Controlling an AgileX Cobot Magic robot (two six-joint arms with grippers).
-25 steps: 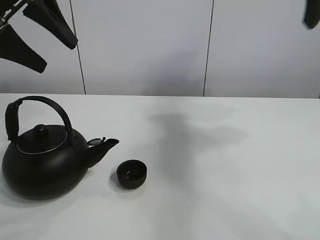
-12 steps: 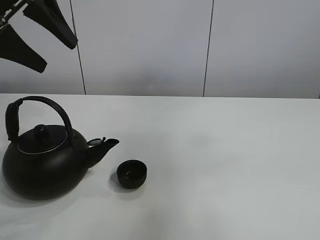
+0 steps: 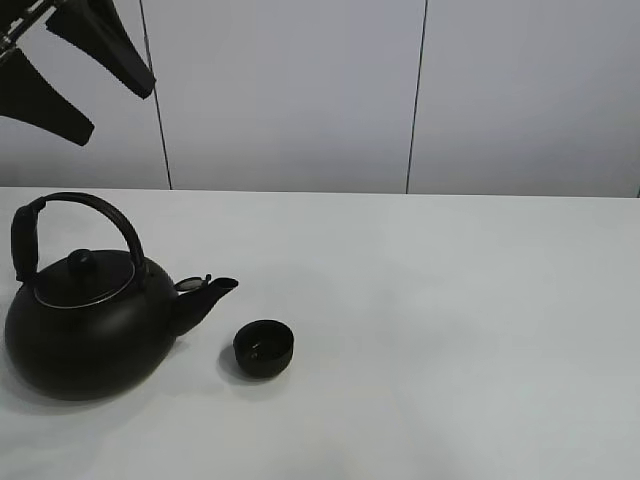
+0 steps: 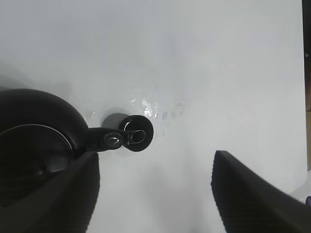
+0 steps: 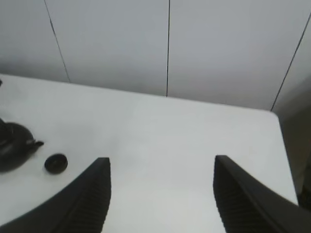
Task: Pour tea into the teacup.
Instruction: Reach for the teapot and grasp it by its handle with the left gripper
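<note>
The teacup stands on the white worktop, just beside the kettle and near its spout. In the left wrist view the spout tip covers part of the cup's mouth, so its content is unclear. The left pincer, cut off by the frame edge, hangs spread high above the kettle. The right pincer is spread too, empty, well apart.

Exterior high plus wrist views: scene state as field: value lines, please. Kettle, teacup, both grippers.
kettle: upright on table, lid on, not gripped
teacup: upright on table, just beyond the spout, which points toward it; apart from kettle body
teacup contents: cannot tell
left gripper: open, empty, high above kettle and teacup
right gripper: open, empty, far from both
pour: not yet begun
</note>
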